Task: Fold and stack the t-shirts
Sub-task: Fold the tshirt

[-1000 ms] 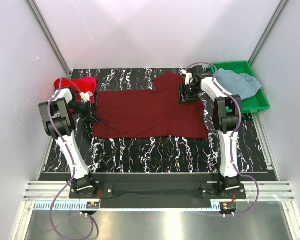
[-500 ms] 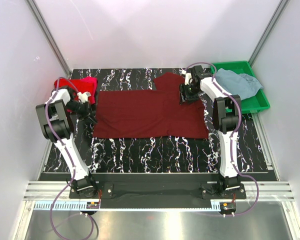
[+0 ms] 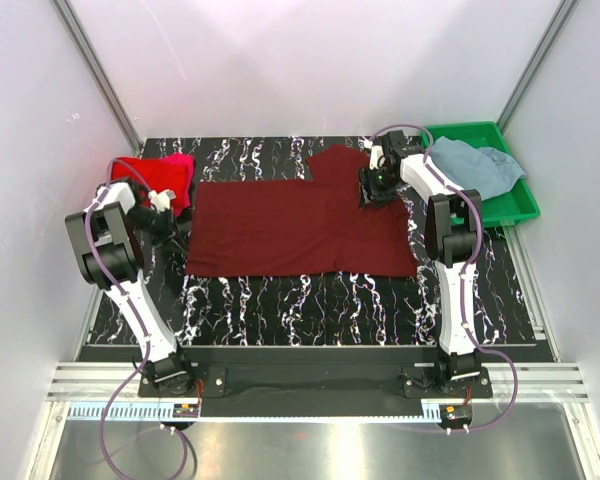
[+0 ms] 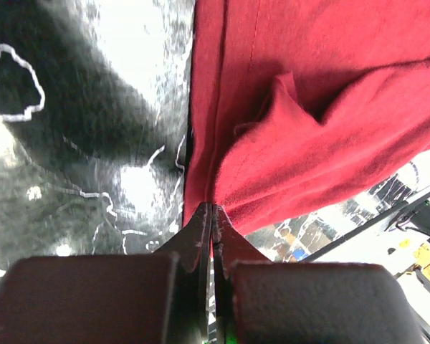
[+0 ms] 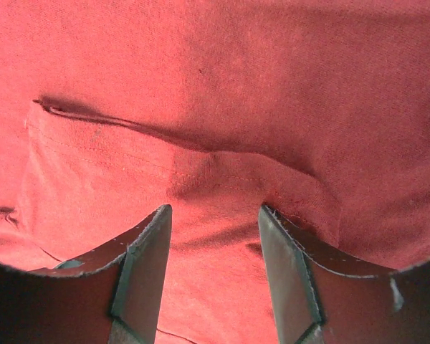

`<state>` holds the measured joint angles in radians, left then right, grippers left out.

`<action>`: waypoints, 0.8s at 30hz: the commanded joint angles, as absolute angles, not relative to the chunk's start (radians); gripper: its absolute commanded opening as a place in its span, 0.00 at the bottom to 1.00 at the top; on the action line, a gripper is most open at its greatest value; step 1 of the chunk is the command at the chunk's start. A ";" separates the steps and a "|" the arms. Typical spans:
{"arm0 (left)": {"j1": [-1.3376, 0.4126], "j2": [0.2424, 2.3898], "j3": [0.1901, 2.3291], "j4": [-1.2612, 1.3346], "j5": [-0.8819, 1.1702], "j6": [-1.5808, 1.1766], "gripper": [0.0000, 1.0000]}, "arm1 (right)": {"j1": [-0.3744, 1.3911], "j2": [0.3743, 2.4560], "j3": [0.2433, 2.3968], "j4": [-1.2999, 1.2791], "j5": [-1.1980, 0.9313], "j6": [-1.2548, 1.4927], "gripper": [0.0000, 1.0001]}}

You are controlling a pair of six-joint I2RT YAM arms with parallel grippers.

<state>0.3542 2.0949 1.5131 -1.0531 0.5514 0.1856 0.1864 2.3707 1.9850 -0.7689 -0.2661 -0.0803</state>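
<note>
The dark maroon t-shirt (image 3: pixel 300 225) lies spread flat on the black marbled table (image 3: pixel 310 295). My left gripper (image 3: pixel 183 229) is at its left edge and is shut on that hem. The left wrist view shows the fingertips (image 4: pixel 203 215) pinching the cloth edge (image 4: pixel 287 143). My right gripper (image 3: pixel 370 189) is open, its fingers pressed down on the shirt's far right sleeve; the cloth (image 5: pixel 215 93) fills the right wrist view. The bright red t-shirt (image 3: pixel 143 173) and the pink one (image 3: pixel 181 162) lie bunched at the back left. The grey-blue t-shirt (image 3: pixel 470 166) lies in the tray.
A green plastic tray (image 3: pixel 515 205) stands at the back right corner, beside the right arm. White walls with metal posts close in the table on three sides. The arm bases are at the near edge.
My left arm has swung its elbow out to the left, its gripper staying at the maroon shirt's left edge. The right arm and the shirt have barely moved.
</note>
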 commanded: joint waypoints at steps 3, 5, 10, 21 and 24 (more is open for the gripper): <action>0.362 2.029 1.516 -1.042 0.517 0.192 0.00 | 0.187 2.437 2.002 -0.772 -0.215 -0.081 0.60; 0.361 2.033 1.522 -1.042 0.497 0.184 0.00 | 0.187 2.439 2.003 -0.772 -0.213 -0.081 0.60; 0.351 2.007 1.578 -1.061 0.486 0.222 0.57 | 0.187 2.409 2.014 -0.772 -0.213 -0.080 0.61; 0.239 2.064 1.981 -1.063 0.529 0.207 0.70 | 0.186 2.286 2.154 -0.773 -0.216 -0.106 0.68; 0.201 2.192 2.163 -1.051 0.511 0.184 0.68 | 0.178 2.319 2.221 -0.782 -0.222 -0.100 0.69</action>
